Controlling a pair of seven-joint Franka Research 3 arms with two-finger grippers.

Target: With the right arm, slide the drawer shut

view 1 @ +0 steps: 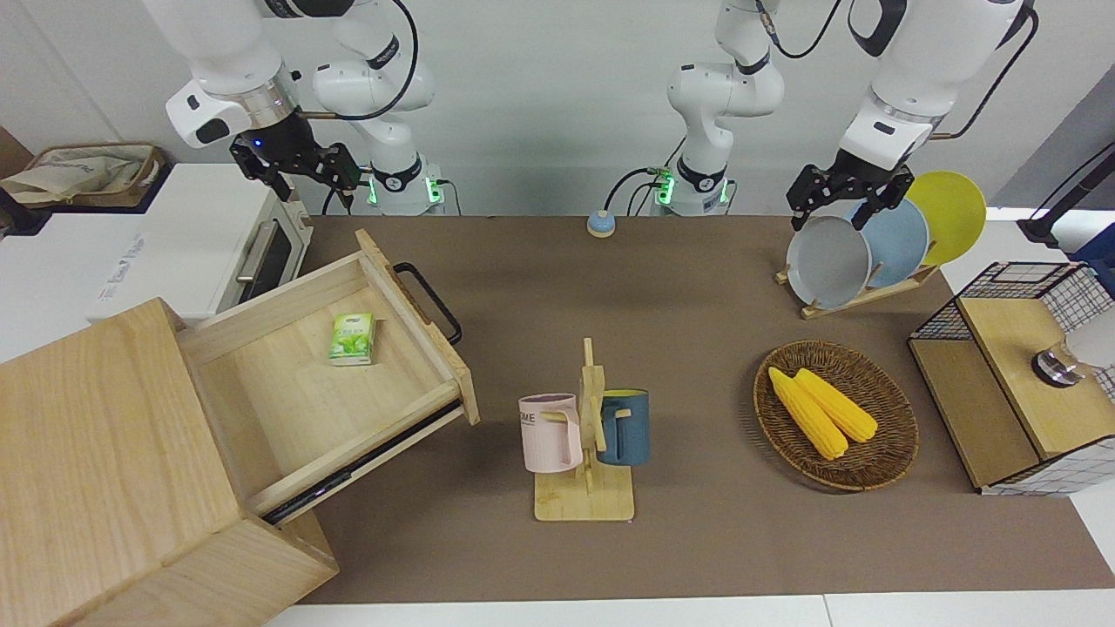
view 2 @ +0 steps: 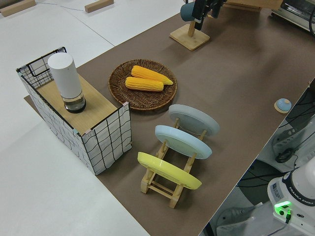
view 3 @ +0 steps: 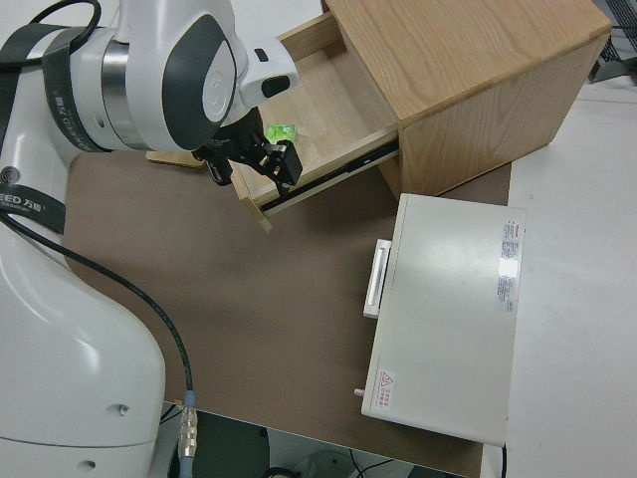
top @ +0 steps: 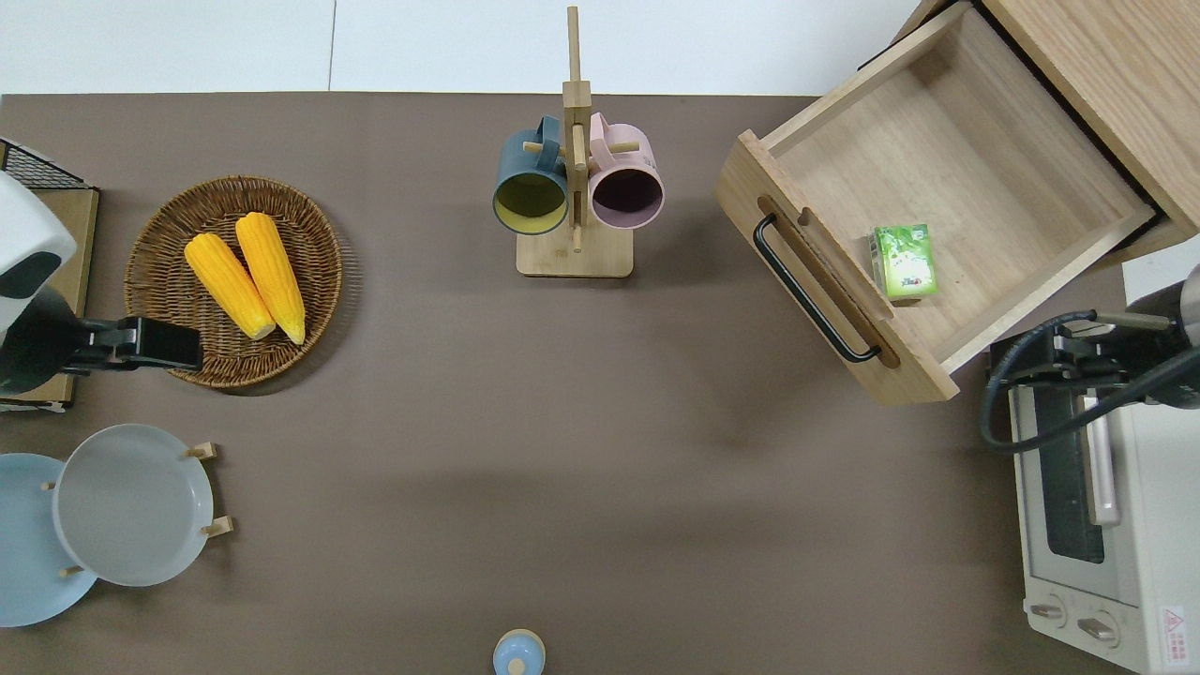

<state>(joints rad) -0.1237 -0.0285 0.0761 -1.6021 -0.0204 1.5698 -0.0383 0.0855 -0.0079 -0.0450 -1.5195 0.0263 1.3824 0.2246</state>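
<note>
Drawer [top: 947, 178] pulled open, black handle [top: 811, 291] outward.

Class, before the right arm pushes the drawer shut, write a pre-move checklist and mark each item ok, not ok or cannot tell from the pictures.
1. The drawer is open and needs closing: ok.
2. The green carton lies flat inside, below the drawer's walls: ok.
3. Table in front of the black handle is free of objects: ok.
4. The right gripper is against the drawer front: not ok; it is over the toaster oven.
5. Right gripper's fingers shut for pushing: cannot tell.
6. Left arm is parked: ok.
</note>
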